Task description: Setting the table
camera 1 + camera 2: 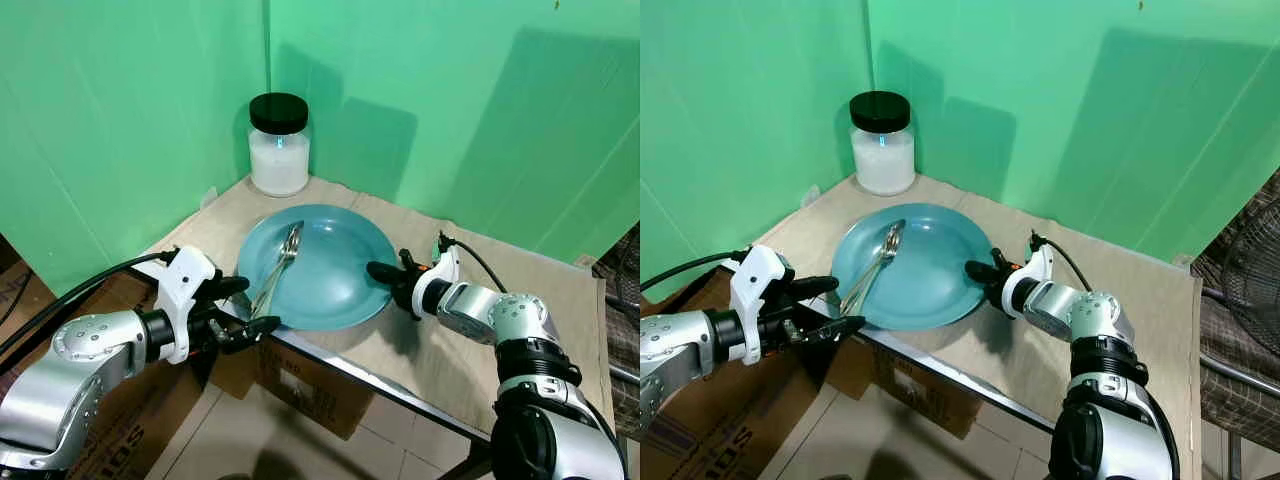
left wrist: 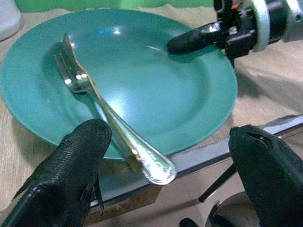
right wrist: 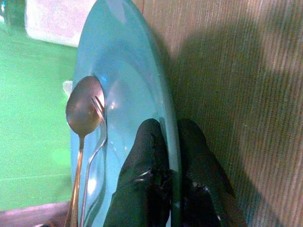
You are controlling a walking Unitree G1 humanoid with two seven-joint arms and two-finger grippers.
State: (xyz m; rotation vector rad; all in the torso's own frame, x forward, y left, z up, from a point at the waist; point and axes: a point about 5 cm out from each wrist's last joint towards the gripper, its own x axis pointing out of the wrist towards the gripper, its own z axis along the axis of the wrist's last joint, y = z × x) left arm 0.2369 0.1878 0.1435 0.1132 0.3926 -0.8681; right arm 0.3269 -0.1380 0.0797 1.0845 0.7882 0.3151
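a: we see the teal plate (image 1: 330, 275) at the table's (image 1: 500, 340) near edge, a fork (image 2: 75, 80) and spoon (image 3: 83, 109) lying in it; stiff, glazed, likely slippery and breakable; the rim seems the best hold.

b: agreed; our right gripper (image 3: 173, 156) is pinching that rim, one finger on each face; our left gripper (image 2: 170, 156) is spread wide around the cutlery handles, touching nothing.

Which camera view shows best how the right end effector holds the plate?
The right wrist view: the right end effector pinches the rim of the blue plate, one finger on each face. Both eye views show it at the plate's right edge, but small. The left wrist view shows one black finger lying over the rim.
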